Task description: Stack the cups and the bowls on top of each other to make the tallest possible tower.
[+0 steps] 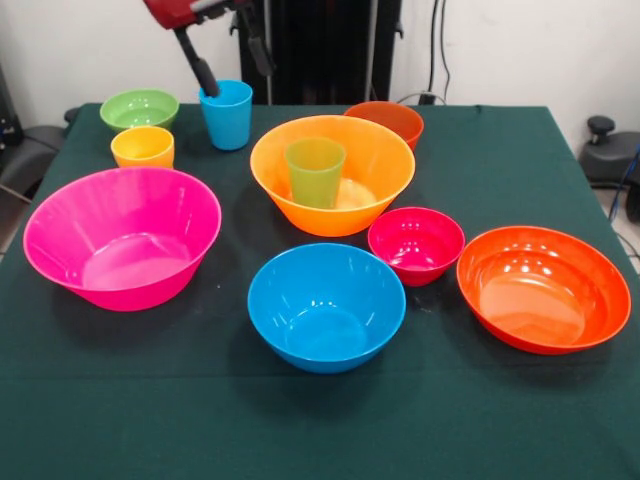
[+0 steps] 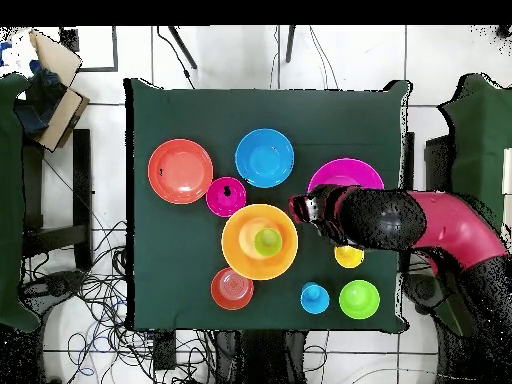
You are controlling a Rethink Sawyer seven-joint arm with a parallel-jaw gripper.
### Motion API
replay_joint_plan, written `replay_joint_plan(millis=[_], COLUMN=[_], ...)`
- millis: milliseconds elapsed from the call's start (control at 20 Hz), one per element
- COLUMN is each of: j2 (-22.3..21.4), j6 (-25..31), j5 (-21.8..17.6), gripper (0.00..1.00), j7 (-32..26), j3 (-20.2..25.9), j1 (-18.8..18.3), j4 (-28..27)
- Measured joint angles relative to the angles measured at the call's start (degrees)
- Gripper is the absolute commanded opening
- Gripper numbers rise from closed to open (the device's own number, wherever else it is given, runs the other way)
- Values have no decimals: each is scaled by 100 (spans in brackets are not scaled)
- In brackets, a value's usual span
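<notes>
The green cup stands upright inside the big orange bowl, near the middle of the bench, and is the only stacked pair; no taller tower stands yet. Just in front of that bowl sit the small magenta bowl and the medium blue bowl, with the wide red-orange bowl off to the picture's right and the big pink bowl to the left in the front view. Behind the orange bowl, the small orange-red bowl peeks out. Along the far edge stand the blue cup, the yellow-orange cup and the small green bowl, each apart and empty. The gripper hangs high above the space between the big orange bowl and the big pink bowl, its fingers spread apart, one finger angled down, holding nothing.
</notes>
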Motion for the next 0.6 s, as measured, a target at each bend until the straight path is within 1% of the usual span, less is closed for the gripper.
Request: replay_joint_plan(millis=[300, 500, 600], j2=[326, 548, 587], j6=[0, 1, 45], j5=[-213, -352, -370], gripper=[100, 100, 100], j7=[0, 0, 0], j3=[-19, -5, 9], j1=[268, 298, 270], j4=[-119, -215, -236])
